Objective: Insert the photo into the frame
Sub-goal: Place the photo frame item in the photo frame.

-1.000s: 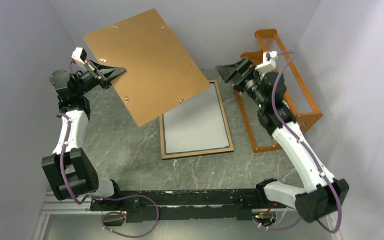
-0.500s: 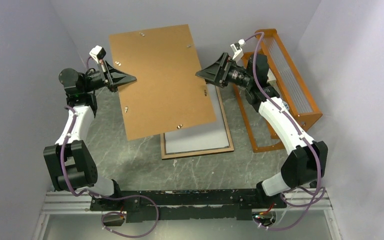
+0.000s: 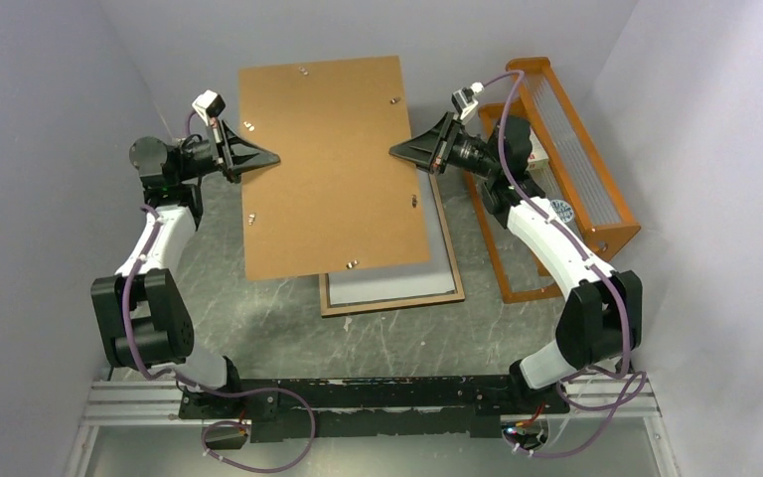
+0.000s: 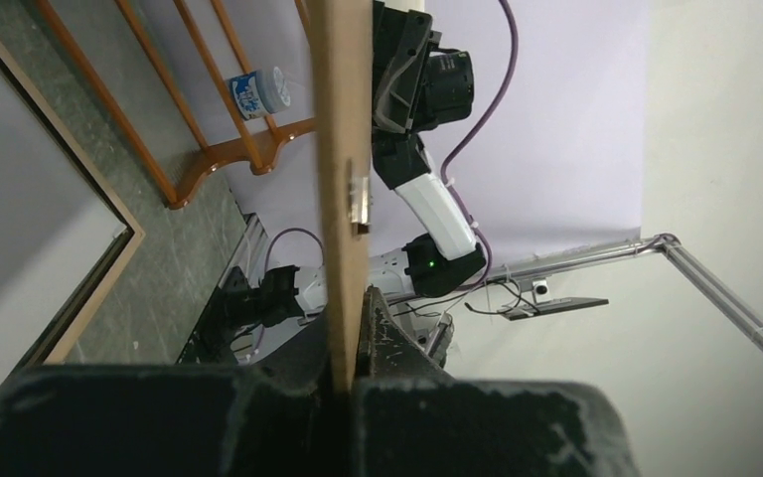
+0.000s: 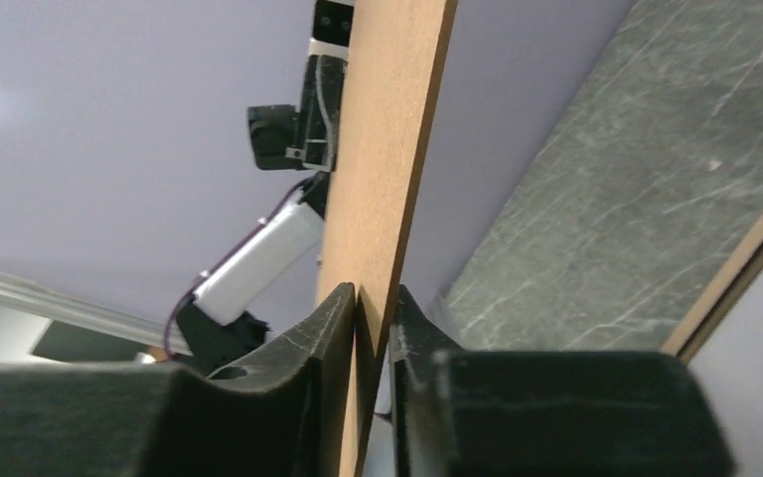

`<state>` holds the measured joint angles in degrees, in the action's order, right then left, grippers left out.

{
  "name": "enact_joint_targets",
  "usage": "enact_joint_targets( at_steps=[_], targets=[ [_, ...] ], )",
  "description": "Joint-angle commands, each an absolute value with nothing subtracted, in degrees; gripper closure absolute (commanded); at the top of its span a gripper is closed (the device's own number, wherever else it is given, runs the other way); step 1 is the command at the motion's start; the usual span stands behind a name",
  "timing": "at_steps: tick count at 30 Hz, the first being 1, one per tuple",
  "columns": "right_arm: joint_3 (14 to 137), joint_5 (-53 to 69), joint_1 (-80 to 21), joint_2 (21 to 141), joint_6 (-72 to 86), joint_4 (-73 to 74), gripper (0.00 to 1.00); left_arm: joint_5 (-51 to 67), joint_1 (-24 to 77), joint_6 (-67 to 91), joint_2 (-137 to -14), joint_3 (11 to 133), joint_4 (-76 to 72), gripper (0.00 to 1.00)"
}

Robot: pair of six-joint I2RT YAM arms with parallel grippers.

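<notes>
The frame [image 3: 392, 304] lies flat on the table, light-brown wood side up. A white sheet, the photo [image 3: 397, 283] with its plain back up, lies inside it. A brown backing board [image 3: 328, 164] is held level in the air above the frame's far half and hides that part. My left gripper [image 3: 276, 159] is shut on the board's left edge [image 4: 343, 149]. My right gripper [image 3: 393, 152] is shut on the opposite edge [image 5: 387, 149], one finger on each face. The frame's rim [image 5: 745, 258] shows below in the right wrist view.
An orange rack [image 3: 566, 149] stands against the right wall, just behind the right arm, with a small white, blue-labelled object [image 4: 258, 91] in it. Grey walls close in on the left, back and right. The marbled table top [image 3: 258, 298] runs to the arms' base rail.
The board has swung from a tilted pose at the left to level and square over the frame. The right arm came in from the rack, and its jaws closed on the board's right edge.
</notes>
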<state>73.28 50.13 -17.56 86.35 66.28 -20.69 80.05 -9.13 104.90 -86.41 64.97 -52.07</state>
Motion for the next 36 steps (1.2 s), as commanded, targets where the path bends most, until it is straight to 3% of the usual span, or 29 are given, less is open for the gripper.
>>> enact_joint_targets(
  at_steps=[1,3,6,9,12,16,18,21,27,36],
  targets=[
    [72.5,52.4,-18.0,86.4,72.9,-32.2,0.86,78.4,-8.6,112.3,-88.2,66.7,-63.4,0.98],
    [71.9,52.0,-18.1,86.5,73.0,-31.9,1.00,78.2,-8.6,113.4,-88.9,66.0,-65.3,0.93],
    [71.2,51.0,-17.9,86.0,71.5,-28.8,1.00,78.0,-8.6,111.2,-89.2,65.1,-63.7,0.78],
    [70.2,49.4,-17.4,85.0,70.1,-26.2,1.00,77.5,-8.6,102.6,-88.0,63.6,-53.5,0.53],
    [68.6,48.6,-15.8,84.1,70.4,-25.3,1.00,76.0,-8.6,85.8,-85.7,63.1,-32.3,0.31],
    [66.8,48.5,-13.4,82.4,67.9,-21.3,1.00,66.5,-8.7,50.5,-84.6,69.4,13.2,0.15],
    [66.6,48.4,-12.1,81.6,64.6,-16.7,1.00,60.6,-8.7,40.5,-86.1,72.3,27.2,0.13],
    [66.4,48.7,-9.9,80.8,59.4,-9.7,1.00,54.9,-8.6,35.7,-88.0,72.1,33.5,0.11],
    [67.5,48.4,-6.5,81.3,48.8,2.3,1.00,50.6,-8.5,36.1,-90.9,66.7,31.0,0.12],
    [73.9,49.6,-5.1,86.8,38.4,15.8,1.00,44.6,-3.5,36.3,-100.0,65.9,28.9,0.23]
  ],
)
